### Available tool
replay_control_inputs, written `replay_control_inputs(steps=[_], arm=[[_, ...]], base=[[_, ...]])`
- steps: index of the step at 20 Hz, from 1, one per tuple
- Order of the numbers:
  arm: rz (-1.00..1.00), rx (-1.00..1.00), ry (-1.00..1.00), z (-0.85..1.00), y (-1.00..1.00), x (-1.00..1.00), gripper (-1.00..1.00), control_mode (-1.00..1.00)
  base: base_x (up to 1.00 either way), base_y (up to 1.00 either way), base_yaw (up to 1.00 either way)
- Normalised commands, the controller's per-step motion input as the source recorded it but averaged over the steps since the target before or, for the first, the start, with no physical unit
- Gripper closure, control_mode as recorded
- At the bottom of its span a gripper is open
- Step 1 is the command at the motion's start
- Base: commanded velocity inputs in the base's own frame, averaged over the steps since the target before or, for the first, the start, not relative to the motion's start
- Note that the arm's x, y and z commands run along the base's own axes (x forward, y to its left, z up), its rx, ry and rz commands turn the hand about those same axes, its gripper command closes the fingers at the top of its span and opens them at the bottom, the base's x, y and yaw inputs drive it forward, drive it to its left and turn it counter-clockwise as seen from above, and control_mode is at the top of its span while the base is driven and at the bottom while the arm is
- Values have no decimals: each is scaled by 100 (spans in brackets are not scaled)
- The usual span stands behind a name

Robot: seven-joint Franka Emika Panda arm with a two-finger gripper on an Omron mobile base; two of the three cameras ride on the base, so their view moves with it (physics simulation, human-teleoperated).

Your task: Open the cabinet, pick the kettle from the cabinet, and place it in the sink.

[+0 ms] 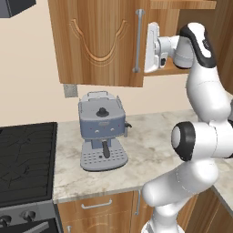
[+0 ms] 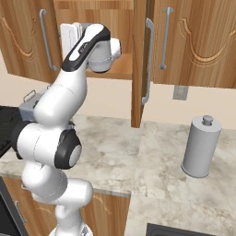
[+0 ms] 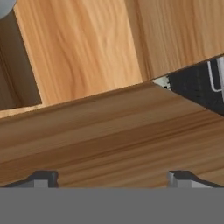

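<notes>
The cabinet [image 1: 95, 41] has its left door slightly ajar, with a silver bar handle [image 1: 138, 41]. Its right door [image 2: 138, 69] stands swung out, edge-on to me. My gripper [image 1: 151, 45] is raised to the open half, just right of the left door's handle and level with the shelf [image 2: 122, 69]. In the hand view the gripper [image 3: 112, 179] is open, its two dark tips wide apart over bare wood with nothing between them. The kettle is hidden; a small pale grey patch [image 3: 3, 5] shows at a corner, too little to name. A black corner of the sink [image 2: 175, 229] shows at the bottom edge.
A grey-blue coffee machine [image 1: 102, 132] stands on the marble counter [image 1: 150, 136] below the cabinet. The black stovetop [image 1: 25, 159] lies to its left. A tall grey cylinder with a knob [image 2: 200, 147] stands to the right, under a shut wall cabinet [image 2: 198, 41].
</notes>
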Motion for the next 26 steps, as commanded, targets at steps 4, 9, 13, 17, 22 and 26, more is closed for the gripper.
replay_control_inputs(steps=[4, 9, 13, 17, 22, 26], arm=[[10, -2, 0, 0, 20, -50, -100, -100], [3, 0, 0, 0, 22, -53, -100, -100], [0, 0, 0, 0, 29, -54, -100, -100], [0, 0, -1, 0, 33, -54, -100, -100], [0, 0, 0, 0, 38, -46, -100, -100], [-3, 0, 0, -2, 46, -35, -100, -100]], base=[[0, 0, 0], [0, 0, 0], [0, 0, 0], [0, 0, 0], [0, 0, 0], [0, 0, 0]])
